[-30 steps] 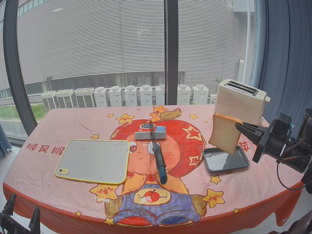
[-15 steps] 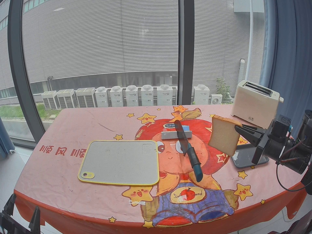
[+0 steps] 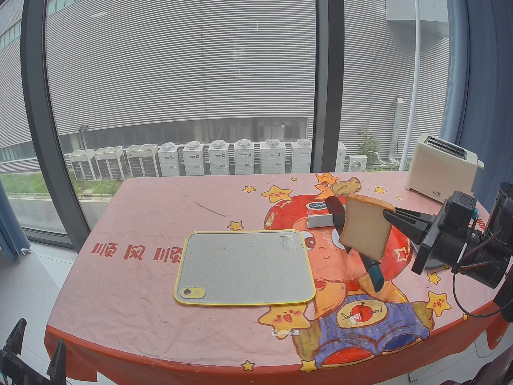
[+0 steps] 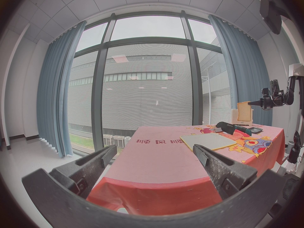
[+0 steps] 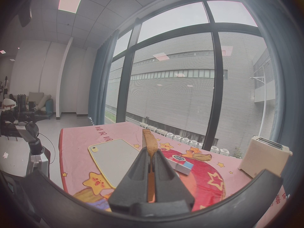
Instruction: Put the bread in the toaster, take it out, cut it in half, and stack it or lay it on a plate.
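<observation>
Right gripper (image 3: 387,213) is pinching the top corner of a tan, brown-crusted slice of bread (image 3: 366,228), its black fingers closing flat on both faces. It is holding the slice upright and clear of the surface. Left gripper (image 4: 154,149) is hanging low off the table's near left corner with its jaws spread wide and nothing between them.

Tall dark-framed window panes (image 3: 187,54) are filling the room's far wall, with blue curtains (image 3: 481,54) hanging at the sides. A table under a pink-red cartoon cloth (image 3: 133,295) is standing in front of them. A grey rectangular cutting board with a yellow rim (image 3: 246,267) is lying flat near the middle. The cream two-slot toaster (image 3: 442,168) is sitting at the far right corner. A black-bladed knife with a teal handle (image 3: 372,268) is leaning on a small grey and blue block (image 3: 319,219).

The slice is hanging from the fingertips in front of the knife, between board and toaster.

Since a second ago the head view has been swinging, sliding the whole table rightward. The bread was hanging over the dark grey tray (image 4: 257,130) by the toaster and is now hanging over the knife.
</observation>
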Available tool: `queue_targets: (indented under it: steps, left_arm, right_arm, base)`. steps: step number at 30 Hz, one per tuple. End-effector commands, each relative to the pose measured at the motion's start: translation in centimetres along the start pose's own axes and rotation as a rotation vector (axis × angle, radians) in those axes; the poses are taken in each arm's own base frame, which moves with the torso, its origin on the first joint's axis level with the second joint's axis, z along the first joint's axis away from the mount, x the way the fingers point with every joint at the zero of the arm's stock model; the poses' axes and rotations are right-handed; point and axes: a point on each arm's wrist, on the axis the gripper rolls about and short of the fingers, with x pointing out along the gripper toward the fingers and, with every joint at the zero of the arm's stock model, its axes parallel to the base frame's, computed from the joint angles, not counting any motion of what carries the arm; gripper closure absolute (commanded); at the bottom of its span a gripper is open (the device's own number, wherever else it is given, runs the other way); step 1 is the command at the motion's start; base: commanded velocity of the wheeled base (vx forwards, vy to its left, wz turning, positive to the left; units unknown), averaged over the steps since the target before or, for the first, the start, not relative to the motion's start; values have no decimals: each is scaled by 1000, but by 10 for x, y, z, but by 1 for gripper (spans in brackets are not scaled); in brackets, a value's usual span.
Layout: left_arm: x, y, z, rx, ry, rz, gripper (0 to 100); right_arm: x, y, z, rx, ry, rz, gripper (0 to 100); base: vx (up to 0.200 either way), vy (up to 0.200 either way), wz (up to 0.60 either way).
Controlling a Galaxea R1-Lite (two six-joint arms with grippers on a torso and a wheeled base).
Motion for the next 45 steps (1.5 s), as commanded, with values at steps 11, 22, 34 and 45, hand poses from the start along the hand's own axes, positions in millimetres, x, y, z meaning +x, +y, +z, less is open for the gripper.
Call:
queue_targets:
  steps: [11,22,34,45]
  left_arm:
    - [0,0,-5,2,1,1,0]
    - [0,0,-5,4,3,1,0]
    - [0,0,-5,4,1,1,0]
    - [0,0,-5,4,3,1,0]
  right_arm:
    - [8,9,-11,10,49,45,100]
    - [10,11,-26,44,113,53,100]
    - [33,18,-35,252,169,84,100]
    - [60,42,-55,385,169,158,100]
  base:
    - [0,145,0]
    - [0,0,0]
    - [0,0,0]
    - [0,0,0]
